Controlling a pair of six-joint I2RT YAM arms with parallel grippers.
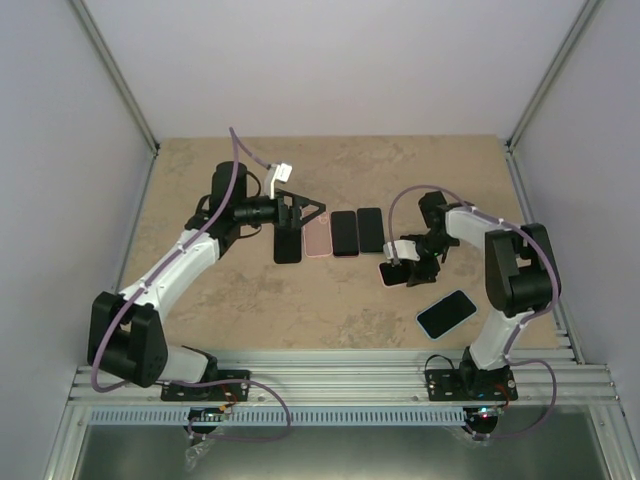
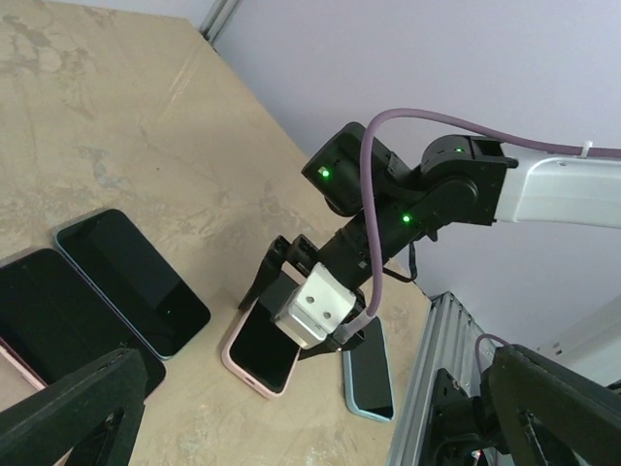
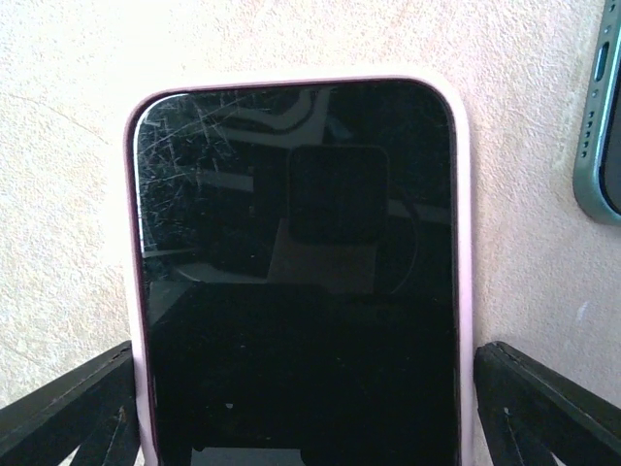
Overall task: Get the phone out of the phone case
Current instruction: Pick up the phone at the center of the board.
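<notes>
The scratched, dark-screened phone (image 3: pixel 296 243) in its pale pink soft case (image 3: pixel 464 243) lay flat on the beige stone-patterned worktop (image 3: pixel 291 39). The right hand (image 3: pixel 303 354) straddled it, spread, its fingers just beside the case's edges. The left hand (image 1: pixel 303 212) hovered spread, well apart. Grasping seemed the step in hand; next would be a firm pinch across the case.

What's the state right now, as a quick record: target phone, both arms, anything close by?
target: pink-cased phone, flat on the table, screen up, phone inside case
right gripper: over the target, fingers flanking its long edges; contact unclear
left gripper: open, empty, at left end of the row of phones
nearby: teal-cased phone, apart from target
</notes>
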